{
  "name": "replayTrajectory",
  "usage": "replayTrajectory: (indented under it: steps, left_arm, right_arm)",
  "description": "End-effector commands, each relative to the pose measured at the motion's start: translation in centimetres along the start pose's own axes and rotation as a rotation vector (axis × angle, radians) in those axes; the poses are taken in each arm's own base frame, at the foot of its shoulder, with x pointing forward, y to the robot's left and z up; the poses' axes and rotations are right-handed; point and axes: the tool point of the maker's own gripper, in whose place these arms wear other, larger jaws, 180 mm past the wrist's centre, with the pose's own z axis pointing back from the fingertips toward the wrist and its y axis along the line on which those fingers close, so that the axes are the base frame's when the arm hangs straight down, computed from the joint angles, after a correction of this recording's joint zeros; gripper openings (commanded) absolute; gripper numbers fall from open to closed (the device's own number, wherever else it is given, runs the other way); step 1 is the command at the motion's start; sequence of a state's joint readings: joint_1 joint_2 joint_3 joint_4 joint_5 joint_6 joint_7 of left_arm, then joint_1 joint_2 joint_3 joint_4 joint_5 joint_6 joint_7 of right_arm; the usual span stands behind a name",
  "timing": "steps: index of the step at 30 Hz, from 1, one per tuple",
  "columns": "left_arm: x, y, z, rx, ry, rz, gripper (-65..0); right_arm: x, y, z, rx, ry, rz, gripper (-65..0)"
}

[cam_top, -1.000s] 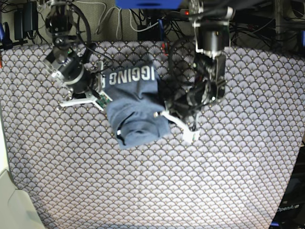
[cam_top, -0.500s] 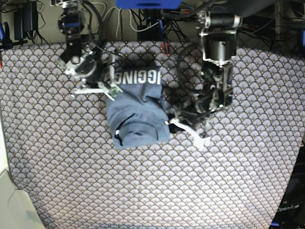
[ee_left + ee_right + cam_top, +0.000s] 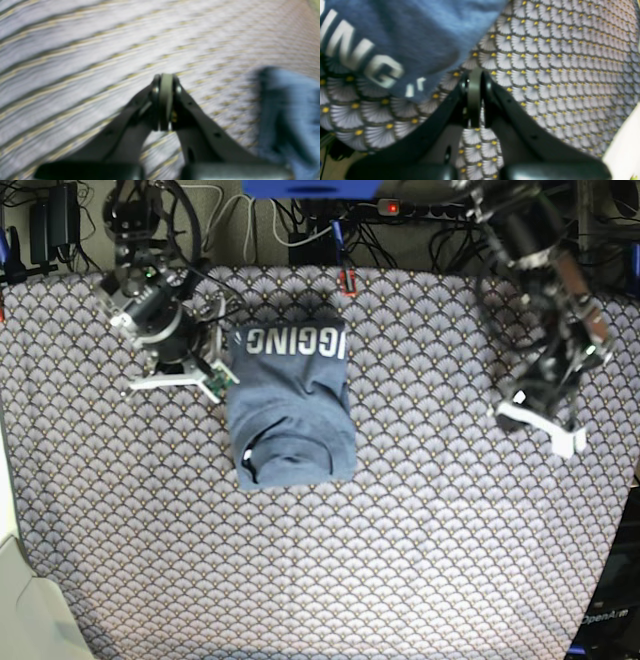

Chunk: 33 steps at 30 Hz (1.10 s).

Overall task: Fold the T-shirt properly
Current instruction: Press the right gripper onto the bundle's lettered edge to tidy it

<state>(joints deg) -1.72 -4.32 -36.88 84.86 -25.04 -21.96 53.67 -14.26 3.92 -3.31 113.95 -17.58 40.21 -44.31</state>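
The slate-blue T-shirt lies as a compact folded bundle mid-table, with white lettering along its far edge and a rolled lump at its near end. My right gripper sits shut just left of the shirt's lettered corner, holding nothing. In the right wrist view that gripper is shut over the patterned cloth, and the T-shirt is just beyond it at upper left. My left gripper hangs far to the right of the shirt. In the blurred left wrist view it is shut and empty, with the T-shirt at the right edge.
A grey scallop-patterned covering spans the whole table. Cables and a power strip run along the far edge. A pale surface borders the near left corner.
My left arm has swung well to the right, away from the shirt's right edge. My right gripper has shifted slightly beside the shirt's lettered corner. The shirt lies free.
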Motion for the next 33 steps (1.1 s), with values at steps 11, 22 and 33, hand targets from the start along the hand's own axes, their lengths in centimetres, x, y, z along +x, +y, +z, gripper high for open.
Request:
replayTrajectory:
  steps: [11, 22, 33]
  left_arm:
    - [-0.5, 8.1, 8.4, 0.217, -0.070, -0.030, -64.5]
    - [-2.6, 10.7, 11.7, 0.306, -0.047, -0.026, -64.5]
    - [-1.7, 10.9, 12.5, 0.324, -0.071, -0.040, -64.5]
  right_arm:
    - [11.7, 5.3, 0.3, 0.121, -0.279, 0.025, -65.0]
    - [9.5, 12.2, -3.7, 0.329, -0.210, 0.015, -65.0]
    - [8.8, 13.2, -4.1, 0.361, -0.228, 0.010, -65.0]
